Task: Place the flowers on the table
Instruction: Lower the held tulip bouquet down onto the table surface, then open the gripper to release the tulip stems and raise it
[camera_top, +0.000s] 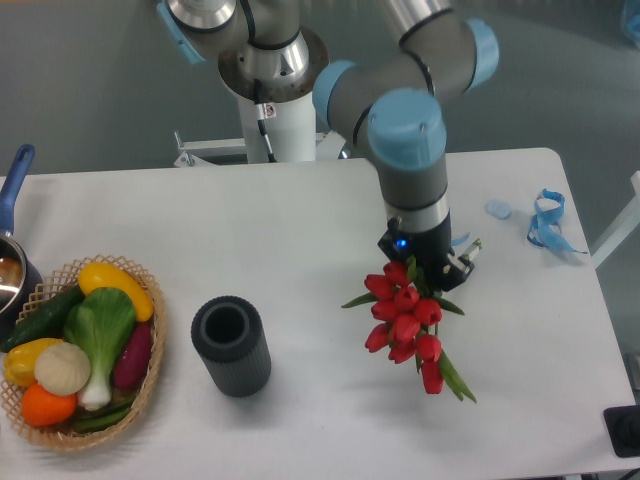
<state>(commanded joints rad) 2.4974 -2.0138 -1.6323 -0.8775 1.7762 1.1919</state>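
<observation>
Gripper is clamping the tulips by the stems, blooms hanging above the table, right of the vase. Advice: lower gently before opening the fingers.

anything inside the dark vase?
The dark vase looks empty: only a dark hollow shows, its bottom lost in shadow. The flowers hang from the gripper to its right, their stem ends poking out past the fingers.
</observation>
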